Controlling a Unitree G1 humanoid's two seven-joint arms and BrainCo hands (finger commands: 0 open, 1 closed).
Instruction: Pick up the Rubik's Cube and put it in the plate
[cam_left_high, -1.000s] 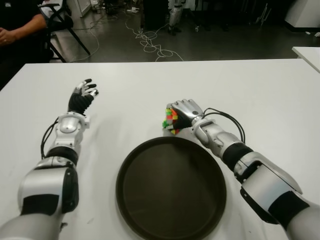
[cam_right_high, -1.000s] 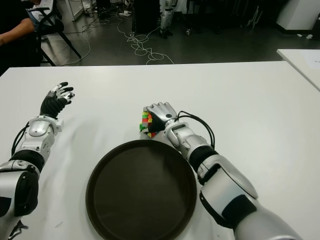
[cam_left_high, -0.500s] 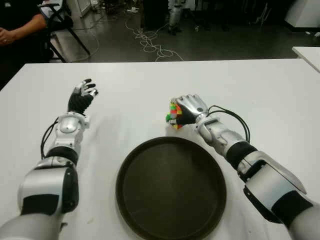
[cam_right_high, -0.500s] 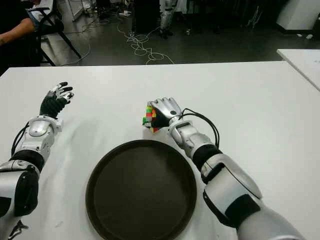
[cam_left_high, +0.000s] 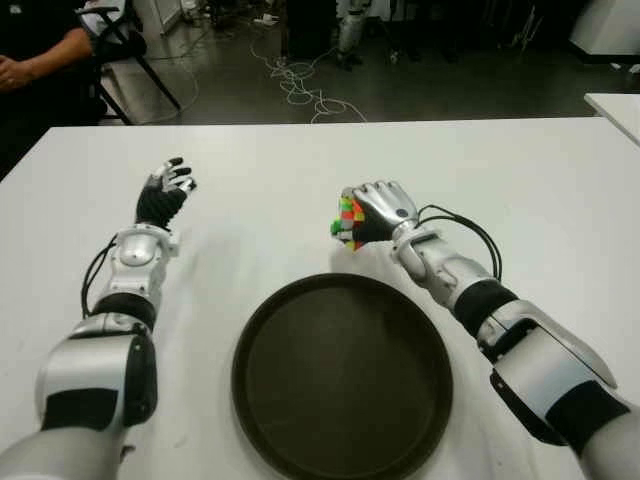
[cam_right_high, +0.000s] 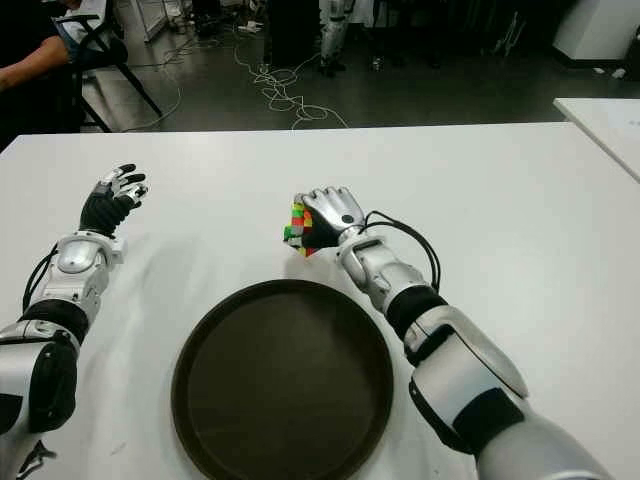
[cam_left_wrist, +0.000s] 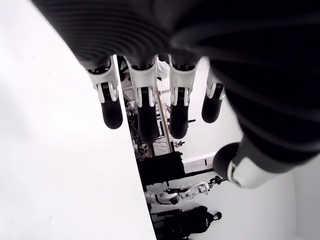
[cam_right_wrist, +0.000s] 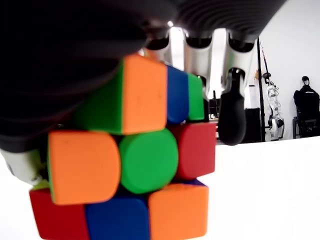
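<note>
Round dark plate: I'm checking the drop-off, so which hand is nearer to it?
Right. The right hand, gripping the multicoloured Rubik's Cube, sits just beyond the round dark plate's far rim. The left hand shows open, far off to the plate's left.

bright, even light on the white table (cam_left_high: 300, 180); close wrist views blur softly.

Orange, green, blue, red Rubik's Cube (cam_right_wrist: 135, 165); dark brown plate (cam_left_high: 342, 375); white table (cam_left_high: 530, 190).
</note>
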